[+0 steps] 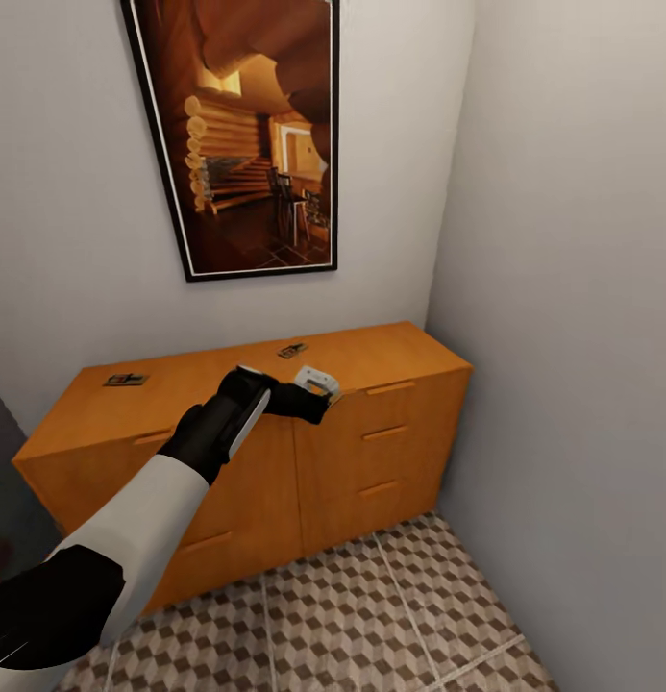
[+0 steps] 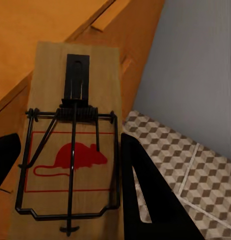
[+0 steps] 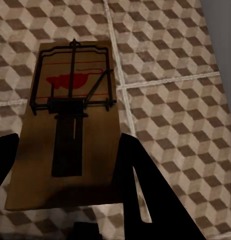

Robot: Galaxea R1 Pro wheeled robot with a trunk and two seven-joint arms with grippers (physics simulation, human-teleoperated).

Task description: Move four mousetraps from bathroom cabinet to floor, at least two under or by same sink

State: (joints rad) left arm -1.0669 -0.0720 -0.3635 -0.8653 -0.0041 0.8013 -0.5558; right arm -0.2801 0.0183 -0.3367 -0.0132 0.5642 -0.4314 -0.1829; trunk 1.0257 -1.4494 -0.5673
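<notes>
Wooden mousetraps: two lie on the cabinet (image 1: pixel 371 358) top, one (image 1: pixel 126 380) near its left end, one (image 1: pixel 292 350) mid-rear.
Left gripper (image 2: pixel 70 165): pinching a mousetrap (image 2: pixel 70 150) at the cabinet's front edge.
Right gripper (image 3: pixel 65 170): pinching another mousetrap (image 3: pixel 70 125) above the bathroom floor (image 3: pixel 185 100).
Handling: light, stiff; grip board edges, avoid spring.

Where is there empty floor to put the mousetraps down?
The tiled floor lies bare between the cabinet front and the grey wall. The cabinet top is busier: two mousetraps lie there, with the left gripper holding a third above its front edge.
</notes>
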